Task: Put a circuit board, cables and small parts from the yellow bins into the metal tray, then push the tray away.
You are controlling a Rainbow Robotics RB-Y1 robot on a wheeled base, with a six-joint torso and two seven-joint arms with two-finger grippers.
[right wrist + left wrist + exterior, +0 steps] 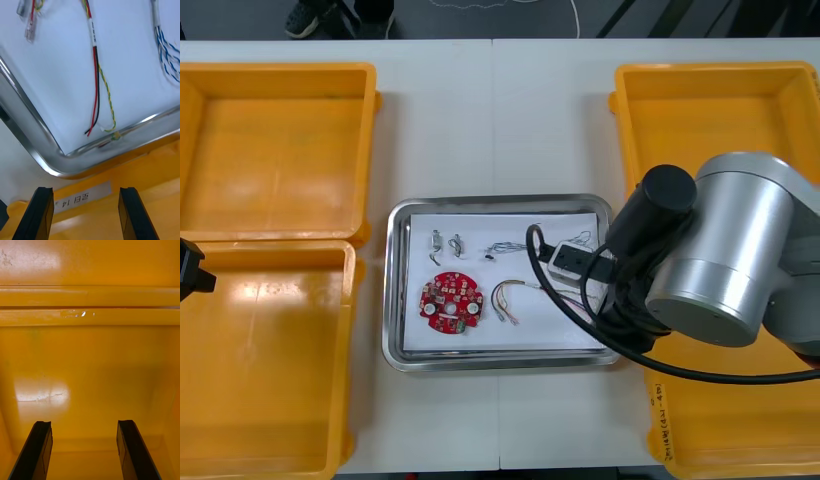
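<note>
Loading looks finished — board (pixel 449 301), cables (pixel 95 75) and small parts (pixel 446 242) lie in the tray (pixel 394 300) — leaving only the push, with the right gripper (pixel 86 191) spread empty by its corner, left gripper (pixel 84 423) spread over a bin (pixel 90 352)

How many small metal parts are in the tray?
2. They lie side by side in the tray, just beyond the red circuit board: left part, right part. The right arm covers the tray's right end, so more may be hidden.
</note>
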